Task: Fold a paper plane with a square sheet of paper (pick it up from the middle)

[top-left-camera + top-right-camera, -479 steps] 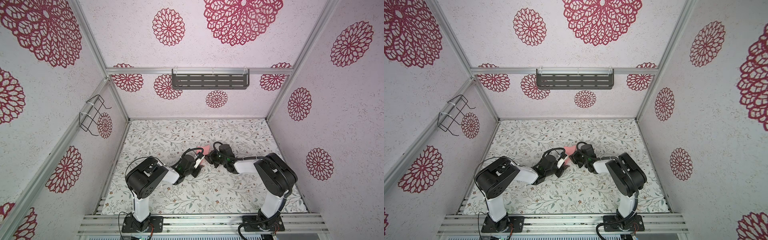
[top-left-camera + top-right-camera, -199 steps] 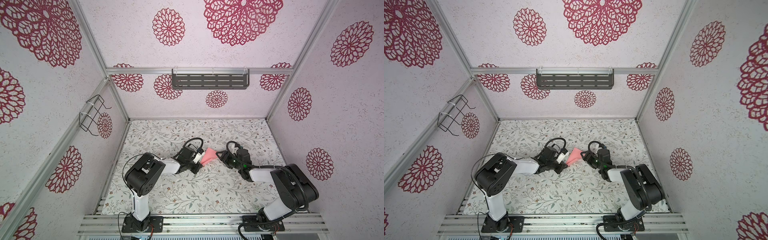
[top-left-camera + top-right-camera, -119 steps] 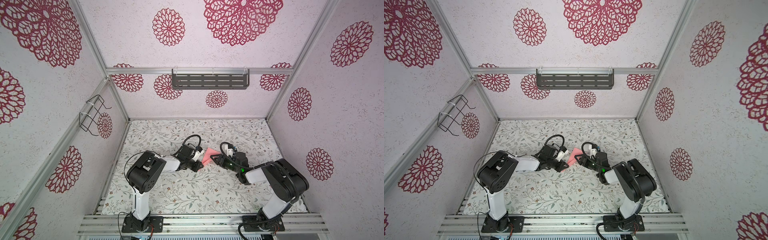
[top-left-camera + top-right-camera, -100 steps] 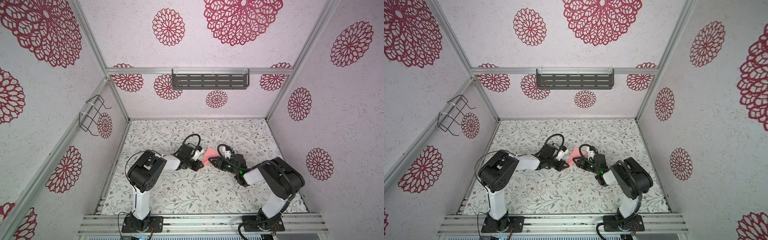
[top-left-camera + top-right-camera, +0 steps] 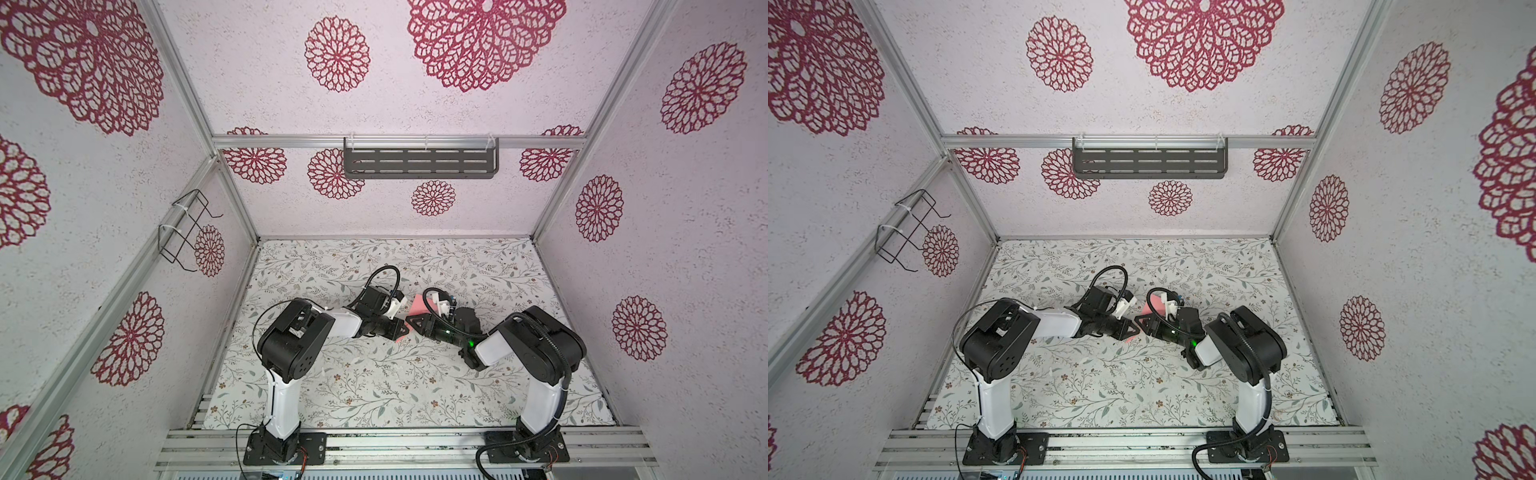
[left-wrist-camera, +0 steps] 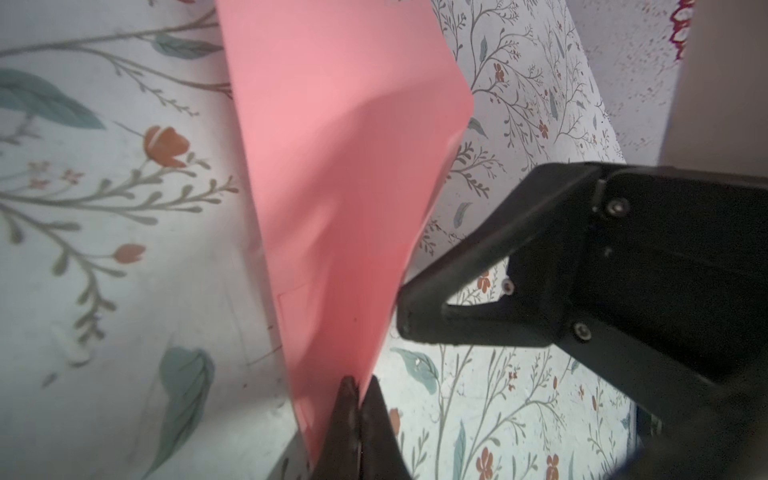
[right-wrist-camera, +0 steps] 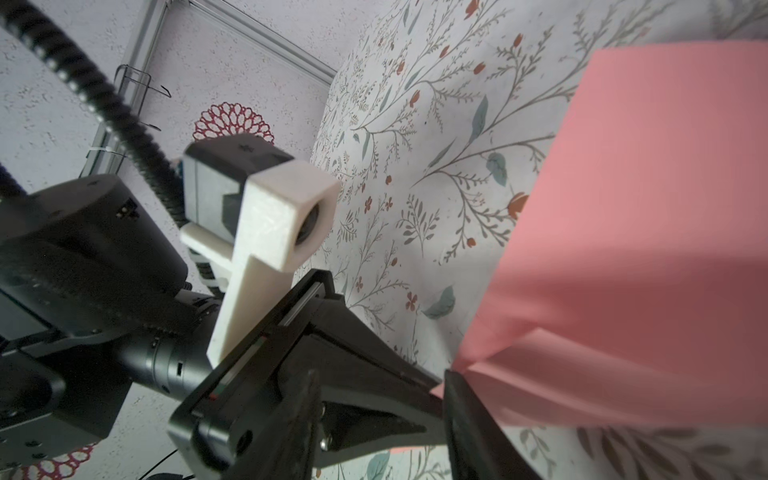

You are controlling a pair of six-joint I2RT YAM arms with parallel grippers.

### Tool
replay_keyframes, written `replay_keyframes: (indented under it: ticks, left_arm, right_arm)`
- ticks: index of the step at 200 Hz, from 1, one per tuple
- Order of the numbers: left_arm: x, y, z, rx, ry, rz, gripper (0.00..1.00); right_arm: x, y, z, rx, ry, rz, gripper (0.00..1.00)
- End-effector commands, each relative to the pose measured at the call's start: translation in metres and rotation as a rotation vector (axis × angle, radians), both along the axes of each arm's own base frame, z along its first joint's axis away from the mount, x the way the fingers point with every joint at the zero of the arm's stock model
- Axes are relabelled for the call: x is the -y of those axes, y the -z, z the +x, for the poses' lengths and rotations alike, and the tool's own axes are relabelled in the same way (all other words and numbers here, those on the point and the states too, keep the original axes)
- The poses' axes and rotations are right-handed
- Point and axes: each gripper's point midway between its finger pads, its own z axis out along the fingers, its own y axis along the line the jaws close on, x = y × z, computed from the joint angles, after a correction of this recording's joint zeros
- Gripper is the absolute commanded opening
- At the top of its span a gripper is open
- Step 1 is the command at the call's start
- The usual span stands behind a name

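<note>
In a top view there was one square sheet of paper [image 5: 417, 306], salmon-pink, at the middle of the frame. It lay between two grippers, the left gripper [image 5: 400, 331] and the right gripper [image 5: 410, 322], one on each of two arms, the left arm [image 5: 291, 345] and the right arm [image 5: 536, 351]. One floral mat [image 5: 374, 386] filled the lower middle, one dark slotted shelf [image 5: 419, 164] hung at upper centre, and one wire rack [image 5: 185, 230] sat at centre left.

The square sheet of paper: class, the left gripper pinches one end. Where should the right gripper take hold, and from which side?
Probably the free side edge facing the right gripper, approached from the right with jaws astride it. The square sheet of paper stands off the tablecloth, pinched by the left gripper, exposing both its faces.
</note>
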Motion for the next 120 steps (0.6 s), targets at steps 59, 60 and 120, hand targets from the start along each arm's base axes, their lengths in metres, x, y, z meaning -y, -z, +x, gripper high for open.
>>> replay_keyframes:
  ticks: [59,60,120]
  left_arm:
    - [-0.037,0.056,-0.033,-0.167,-0.045,0.191,0.13]
    - [-0.037,0.056,-0.033,-0.167,-0.045,0.192,0.14]
    - [-0.043,0.061,-0.031,-0.184,-0.084,0.226,0.14]
  right_arm:
    - [-0.008,-0.014,0.018,0.037,-0.064,0.115,0.48]
    - [-0.009,-0.013,0.018,0.037,-0.065,0.114,0.48]
    - [-0.011,-0.002,0.023,0.005,-0.071,0.112,0.46]
